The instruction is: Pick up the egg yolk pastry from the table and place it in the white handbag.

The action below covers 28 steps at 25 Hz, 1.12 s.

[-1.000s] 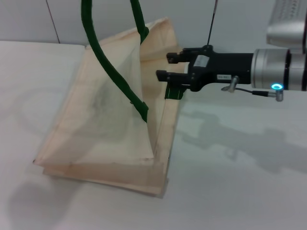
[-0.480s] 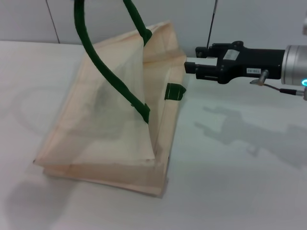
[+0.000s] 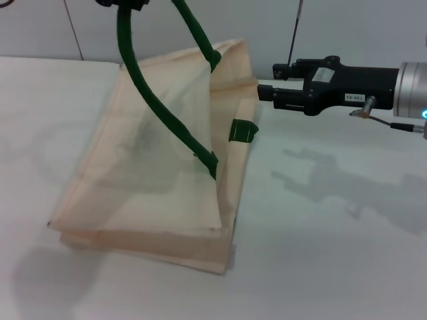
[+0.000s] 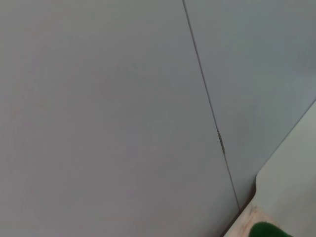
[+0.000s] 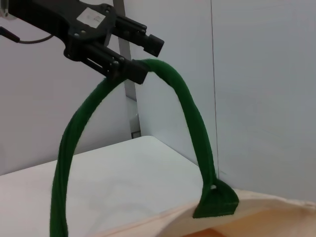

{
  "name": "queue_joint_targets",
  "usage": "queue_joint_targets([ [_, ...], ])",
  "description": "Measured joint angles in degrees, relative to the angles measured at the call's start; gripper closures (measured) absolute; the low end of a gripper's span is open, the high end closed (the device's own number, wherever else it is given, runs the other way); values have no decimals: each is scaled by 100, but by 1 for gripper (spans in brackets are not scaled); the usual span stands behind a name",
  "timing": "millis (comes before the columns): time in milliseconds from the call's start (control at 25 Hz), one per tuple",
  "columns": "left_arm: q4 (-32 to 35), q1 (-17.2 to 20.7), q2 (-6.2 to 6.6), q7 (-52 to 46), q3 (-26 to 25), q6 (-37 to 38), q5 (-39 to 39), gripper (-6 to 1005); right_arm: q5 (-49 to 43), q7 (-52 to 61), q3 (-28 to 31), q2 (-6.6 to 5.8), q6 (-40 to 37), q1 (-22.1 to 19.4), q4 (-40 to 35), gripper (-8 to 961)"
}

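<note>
The white handbag (image 3: 147, 180) is a cream fabric tote lying on the table with its upper side pulled up. My left gripper (image 3: 123, 3) at the top edge of the head view is opening to let go of its dark green handle (image 3: 160, 107). In the right wrist view the left gripper (image 5: 145, 57) is at the top of the handle loop (image 5: 192, 123). My right gripper (image 3: 267, 81) is open and empty, in the air just right of the bag's far corner. The egg yolk pastry is not in view.
A green tab (image 3: 243, 131) sits on the bag's right edge. The white table (image 3: 333, 233) stretches to the right and front of the bag. A grey wall (image 3: 200, 20) stands behind the table. The left wrist view shows mostly wall (image 4: 123, 98).
My right gripper has drawn back to the right, away from the bag's mouth. The handle and the bag's raised side have shifted slightly to the right.
</note>
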Motion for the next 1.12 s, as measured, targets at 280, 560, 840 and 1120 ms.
queue_joint_targets([
  [280, -173, -7, 0, 31, 164, 224, -69, 170, -5, 0, 0, -8, -7, 38, -48, 364],
  [560, -850, -19, 0, 176, 234, 570, -618, 159, -48, 57, 0, -17, -5, 19, -52, 365],
  [840, -1005, 81, 0, 657, 276, 669, -1390, 169, -79, 127, 0, -60, -4, -2, -38, 366],
  [1120, -1049, 169, 0, 721, 333, 743, -1552, 187, -79, 137, 0, -78, -5, -39, -22, 366],
])
